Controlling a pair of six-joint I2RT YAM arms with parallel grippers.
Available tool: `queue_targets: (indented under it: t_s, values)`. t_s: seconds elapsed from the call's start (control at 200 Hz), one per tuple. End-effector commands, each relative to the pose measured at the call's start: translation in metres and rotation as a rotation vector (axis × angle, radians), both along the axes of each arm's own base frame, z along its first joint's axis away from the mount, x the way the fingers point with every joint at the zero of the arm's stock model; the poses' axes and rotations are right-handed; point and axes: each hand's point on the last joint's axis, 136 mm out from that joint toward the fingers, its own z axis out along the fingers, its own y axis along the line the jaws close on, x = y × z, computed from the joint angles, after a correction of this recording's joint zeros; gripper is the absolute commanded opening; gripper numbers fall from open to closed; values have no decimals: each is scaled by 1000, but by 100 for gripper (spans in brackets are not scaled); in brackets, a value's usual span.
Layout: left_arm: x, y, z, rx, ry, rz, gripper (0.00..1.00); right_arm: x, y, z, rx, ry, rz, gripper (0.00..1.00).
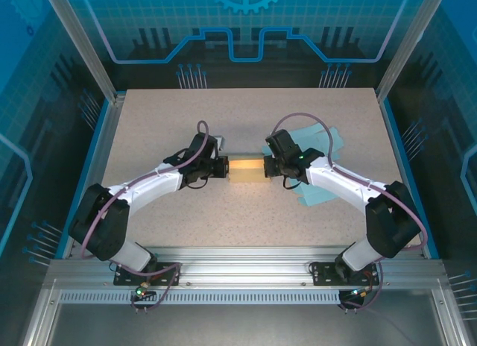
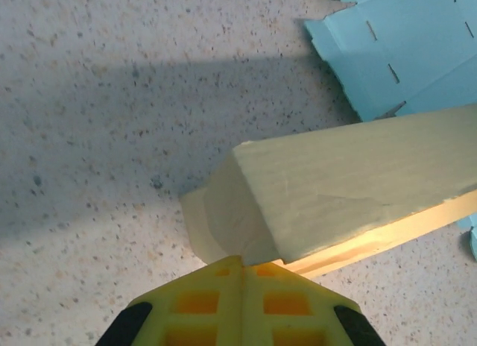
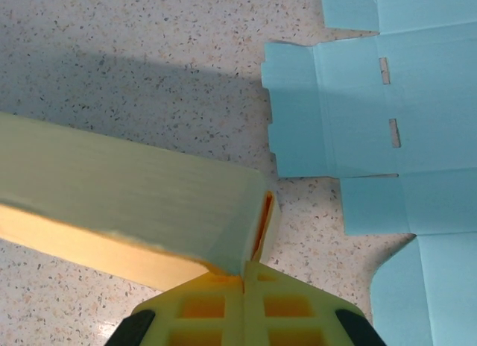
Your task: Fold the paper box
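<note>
The pale yellow paper box (image 1: 246,169) is a long, partly folded block held level just above the table's middle, between my two arms. My left gripper (image 1: 226,168) is shut on its left end; in the left wrist view the yellow fingertips (image 2: 242,260) pinch the end flap of the box (image 2: 350,189). My right gripper (image 1: 267,167) is shut on the right end. In the right wrist view its tips (image 3: 244,275) clamp the lower corner of the box (image 3: 127,197), and the end flap there stands slightly ajar.
A flat light-blue box blank (image 1: 328,141) lies unfolded on the speckled table under the right arm, also seen as blue paper (image 2: 402,48) and slotted panels (image 3: 373,115). Metal frame rails and blue walls bound the table.
</note>
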Motion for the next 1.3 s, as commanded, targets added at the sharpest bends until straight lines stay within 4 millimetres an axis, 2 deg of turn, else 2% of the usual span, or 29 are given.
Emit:
queue_targets:
  t_s: [0.0, 0.12, 0.255, 0.33, 0.535, 0.715, 0.815, 1.056, 1.161, 1.296]
  values:
    - [-24, -6, -17, -63, 124, -4, 0, -10, 6, -6, -8, 30, 34, 0]
    - [-21, -13, 0, -120, 93, -9, 0, -9, 7, -5, -4, 26, 35, 0]
    - [-21, -12, -3, -113, 104, -7, 0, -9, 8, -5, -5, 28, 40, 0]
    - [-21, -11, 2, -120, 90, -3, 0, -9, 9, -5, -4, 28, 42, 0]
    - [-21, -2, 42, -47, 10, -44, 0, -7, 10, 0, -5, 17, 46, 0]
    - [-23, 22, 64, 93, -53, -36, 17, -6, 12, 2, -1, 17, 47, 0]
    - [-24, 32, 60, 187, -53, -67, 26, -5, 12, 7, 3, 14, 45, 0]
    - [-22, 26, 41, 258, -50, -196, 46, -5, 15, 19, 18, 6, 51, 0]
    - [-16, 25, 32, 299, -41, -218, 46, -5, 15, 19, 20, 9, 53, 0]
    - [-2, 29, 18, 356, -20, -208, 40, -6, 16, 17, 22, 18, 55, 0]
